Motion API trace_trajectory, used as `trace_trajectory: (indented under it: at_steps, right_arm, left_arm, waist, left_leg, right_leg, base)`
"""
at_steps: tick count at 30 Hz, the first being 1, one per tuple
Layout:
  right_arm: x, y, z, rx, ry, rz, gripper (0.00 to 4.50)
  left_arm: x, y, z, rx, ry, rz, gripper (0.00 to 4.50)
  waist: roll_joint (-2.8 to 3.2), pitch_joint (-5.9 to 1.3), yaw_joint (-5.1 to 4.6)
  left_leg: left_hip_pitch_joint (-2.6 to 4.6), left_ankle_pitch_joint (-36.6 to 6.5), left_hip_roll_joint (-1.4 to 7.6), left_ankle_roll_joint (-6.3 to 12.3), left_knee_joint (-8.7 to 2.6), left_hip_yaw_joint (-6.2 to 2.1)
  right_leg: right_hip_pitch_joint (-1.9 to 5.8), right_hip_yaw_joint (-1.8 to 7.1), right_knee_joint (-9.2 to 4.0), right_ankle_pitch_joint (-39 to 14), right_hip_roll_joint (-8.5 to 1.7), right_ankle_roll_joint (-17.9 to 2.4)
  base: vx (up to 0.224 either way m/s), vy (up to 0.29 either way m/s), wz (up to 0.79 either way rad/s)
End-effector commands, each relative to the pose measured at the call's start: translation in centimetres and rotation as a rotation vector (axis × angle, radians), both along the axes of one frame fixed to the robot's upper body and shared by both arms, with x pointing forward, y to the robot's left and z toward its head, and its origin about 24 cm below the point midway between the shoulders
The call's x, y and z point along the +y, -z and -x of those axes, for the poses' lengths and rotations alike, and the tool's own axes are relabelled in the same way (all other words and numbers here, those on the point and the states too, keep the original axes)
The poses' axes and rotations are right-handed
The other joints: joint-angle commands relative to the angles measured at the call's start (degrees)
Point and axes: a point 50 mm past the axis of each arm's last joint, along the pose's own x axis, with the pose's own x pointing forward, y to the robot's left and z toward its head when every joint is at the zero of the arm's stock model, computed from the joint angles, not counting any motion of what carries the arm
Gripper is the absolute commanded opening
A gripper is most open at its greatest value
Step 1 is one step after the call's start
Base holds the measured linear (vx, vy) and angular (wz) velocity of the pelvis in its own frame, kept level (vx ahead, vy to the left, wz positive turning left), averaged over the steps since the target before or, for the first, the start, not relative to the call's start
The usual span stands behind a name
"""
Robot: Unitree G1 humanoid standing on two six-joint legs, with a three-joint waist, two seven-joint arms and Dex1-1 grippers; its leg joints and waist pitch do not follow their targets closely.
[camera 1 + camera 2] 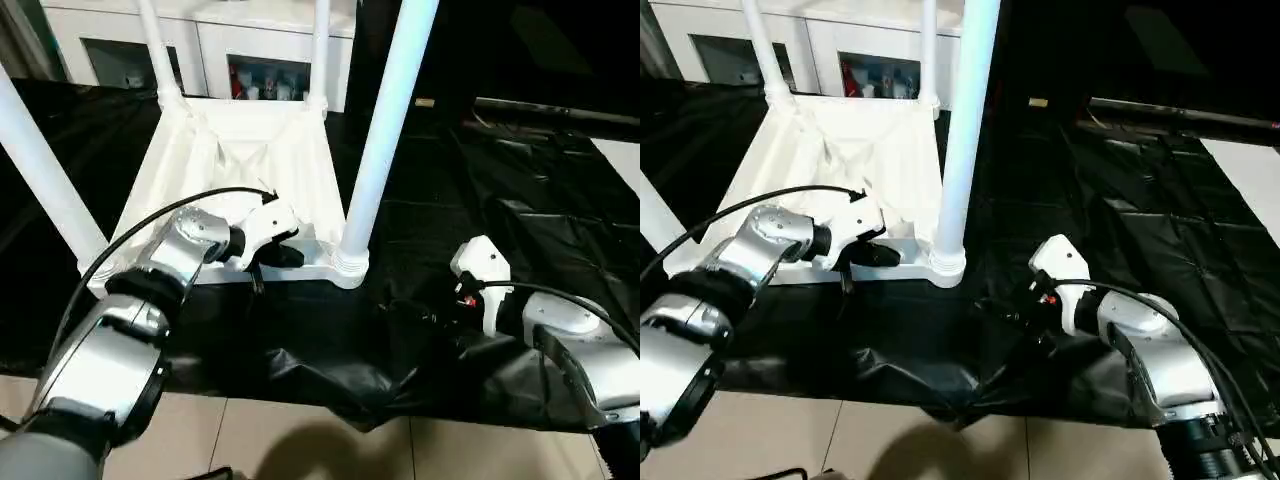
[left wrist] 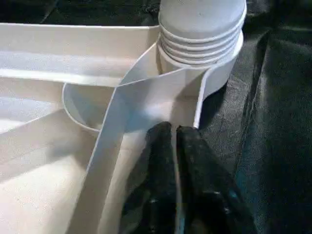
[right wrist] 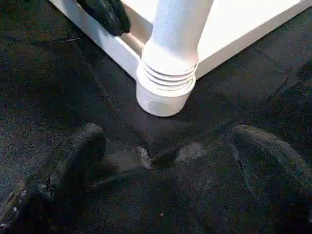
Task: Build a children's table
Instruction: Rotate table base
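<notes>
The tabletop [image 1: 245,150] lies upside down on the black-sheeted worktable [image 1: 520,230], ribbed underside facing up. Four white legs stand upright in its corner sockets: the near right leg [image 1: 385,130], the near left leg [image 1: 40,170], and two far legs [image 1: 155,45] at the back corners. White cabinets [image 1: 110,50] stand behind the worktable.

My left gripper [image 1: 272,255] sits at the tabletop's near rim, just beside the near right corner socket [image 2: 209,83]. My left fingers [image 2: 195,161] are pressed nearly together, one on each side of the thin upright rim wall, so they pinch that wall. In the left wrist view, the ribbed collar of the near right leg [image 2: 202,29] is seated in the socket directly ahead of the fingertips.

My right gripper [image 3: 161,161] rests low over the black sheet, apart from the tabletop and to the right of the near right corner. Its fingers [image 3: 73,156] are spread wide and hold nothing; only crumpled black sheet lies between them. The right wrist view faces the socket base and the leg collar [image 3: 168,68], with my left fingertip visible at the rim beyond.

The sheet's near edge hangs in folds over the worktable's front, above a tiled floor [image 1: 300,440].
</notes>
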Motion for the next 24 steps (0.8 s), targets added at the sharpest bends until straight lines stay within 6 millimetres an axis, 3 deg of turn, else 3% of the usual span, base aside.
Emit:
trace_trajectory:
  at_steps: [1,11,13,18,20,23,24]
  right_arm:
    - [-0.2,-0.6,-0.5,-0.024,0.0,0.028,4.5]
    - [0.4,-0.7,-0.7,-0.02,-0.032,0.012,4.5]
    - [0.8,-0.6,-0.4,-0.008,-0.06,0.003,4.5]
    - [1.2,-0.4,-0.2,-0.008,-0.067,-0.005,4.5]
    - [1.3,-0.4,-0.1,-0.006,-0.071,-0.009,4.5]
    - [1.3,-0.4,0.0,-0.005,-0.072,-0.012,4.5]
    - [1.3,-0.4,0.0,-0.005,-0.072,-0.012,4.5]
  left_arm:
    - [-0.2,-0.6,-0.2,0.002,0.011,0.026,0.6]
    - [0.3,-0.5,-0.1,0.032,0.03,0.009,1.56]
    - [0.9,0.2,-0.2,-0.016,0.014,-0.103,1.75]
    - [1.2,0.2,-0.5,-0.05,-0.042,-0.114,1.77]
    - [1.2,0.2,-0.5,-0.047,-0.042,-0.115,1.6]
    - [1.2,0.1,-0.5,-0.036,-0.039,-0.107,1.39]
    - [1.2,0.1,-0.5,-0.036,-0.039,-0.107,1.12]
  waist:
    - [-0.25,-3.93,0.01]
    - [-0.21,-3.83,0.36]
    - [-0.04,-3.78,0.32]
    - [0.26,-3.83,0.39]
    - [0.53,-3.86,0.43]
    - [0.47,-3.78,0.45]
    - [0.41,-3.76,0.44]
  left_leg:
    - [0.13,-4.9,1.16,4.0,-3.1,-0.13]
    - [0.25,-5.1,1.29,4.06,-3.17,-0.08]
    - [0.21,-6.1,1.36,3.92,-3.2,-0.18]
    - [0.25,-6.0,1.36,3.26,-3.27,-0.25]
    - [0.32,-6.1,1.4,3.09,-3.29,-0.3]
    - [0.4,-6.9,1.37,2.85,-3.35,-0.27]
    - [0.41,-7.3,1.38,2.7,-3.35,-0.25]
  right_leg:
    - [3.67,3.08,-4.32,2.1,-4.41,-13.6]
    - [3.5,3.14,-4.39,1.4,-4.57,-13.6]
    - [3.52,3.1,-4.46,0.9,-4.44,-13.2]
    - [3.55,3.16,-4.43,2.0,-4.5,-13.3]
    - [3.51,3.15,-4.34,2.3,-4.54,-13.6]
    - [3.5,3.17,-4.53,1.5,-4.57,-13.7]
    - [3.48,3.18,-4.61,0.9,-4.56,-13.7]
  base:
    - [0.0,0.0,0.0]
    - [0.0,0.0,0.0]
    - [0.0,0.0,0.0]
    - [0.0,0.0,0.0]
    - [0.0,0.0,0.0]
    - [0.0,0.0,0.0]
    - [0.0,0.0,0.0]
